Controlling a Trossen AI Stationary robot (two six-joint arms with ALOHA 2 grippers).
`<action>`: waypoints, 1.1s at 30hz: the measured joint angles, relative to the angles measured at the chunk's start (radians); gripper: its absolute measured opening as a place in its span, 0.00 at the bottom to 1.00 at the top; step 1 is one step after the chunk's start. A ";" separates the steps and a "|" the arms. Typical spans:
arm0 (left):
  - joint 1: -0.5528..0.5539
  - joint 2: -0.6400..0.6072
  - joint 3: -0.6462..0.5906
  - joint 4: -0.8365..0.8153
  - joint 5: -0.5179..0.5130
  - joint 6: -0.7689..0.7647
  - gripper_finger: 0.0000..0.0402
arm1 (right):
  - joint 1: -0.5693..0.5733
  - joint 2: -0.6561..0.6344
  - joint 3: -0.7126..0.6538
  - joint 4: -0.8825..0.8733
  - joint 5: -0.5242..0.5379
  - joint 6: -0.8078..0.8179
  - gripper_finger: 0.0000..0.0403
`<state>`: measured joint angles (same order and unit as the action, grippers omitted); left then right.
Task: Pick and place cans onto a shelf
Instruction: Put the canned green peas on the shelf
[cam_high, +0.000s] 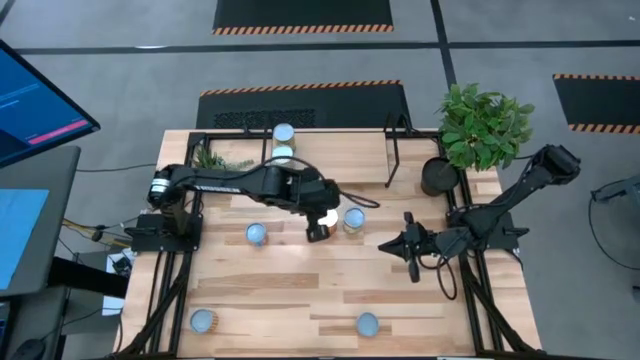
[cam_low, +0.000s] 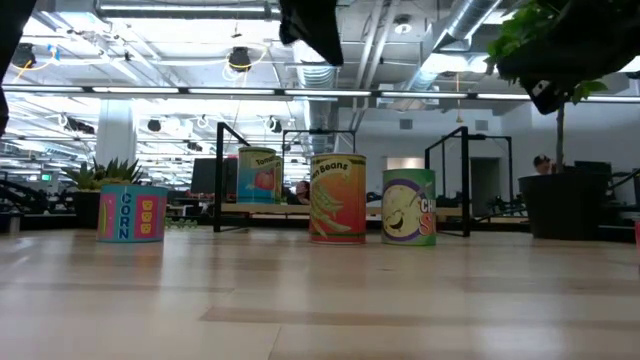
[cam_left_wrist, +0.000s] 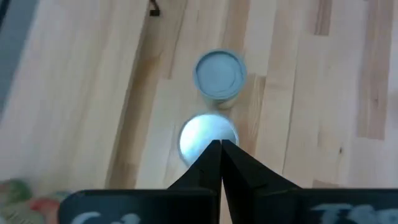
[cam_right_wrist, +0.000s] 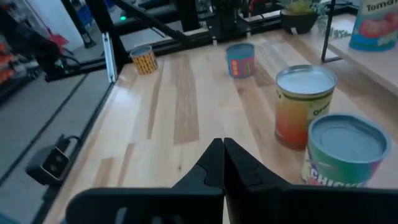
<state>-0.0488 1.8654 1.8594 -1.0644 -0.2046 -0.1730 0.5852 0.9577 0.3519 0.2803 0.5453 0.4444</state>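
Cans (cam_high: 354, 219) dot the plank table (cam_high: 300, 290) at frame centre; left gripper (cam_high: 318, 231) and right gripper (cam_high: 411, 263) hover closed, empty, above the planks.

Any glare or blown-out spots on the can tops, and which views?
High view: the can under the left gripper is blown white. Left wrist view: same top glares, the pale-blue can beyond is matte. Right wrist view: silver top bright, still readable.

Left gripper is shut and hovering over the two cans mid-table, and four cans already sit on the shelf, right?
Not quite: the high view shows only two cans on the shelf. The left gripper is shut over the middle pair, as said.
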 joint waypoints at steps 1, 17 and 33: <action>0.009 0.013 0.000 -0.004 0.017 0.007 0.01 | 0.004 0.001 0.000 0.000 0.000 0.013 0.03; 0.117 0.169 0.001 -0.028 0.096 0.143 0.30 | 0.031 0.005 -0.001 -0.014 0.005 0.083 0.03; 0.141 0.239 0.005 -0.050 0.133 0.189 0.28 | 0.030 0.009 -0.001 -0.009 0.005 0.117 0.03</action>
<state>0.0923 2.1044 1.8641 -1.1144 -0.0712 0.0159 0.6151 0.9665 0.3511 0.2709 0.5503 0.5610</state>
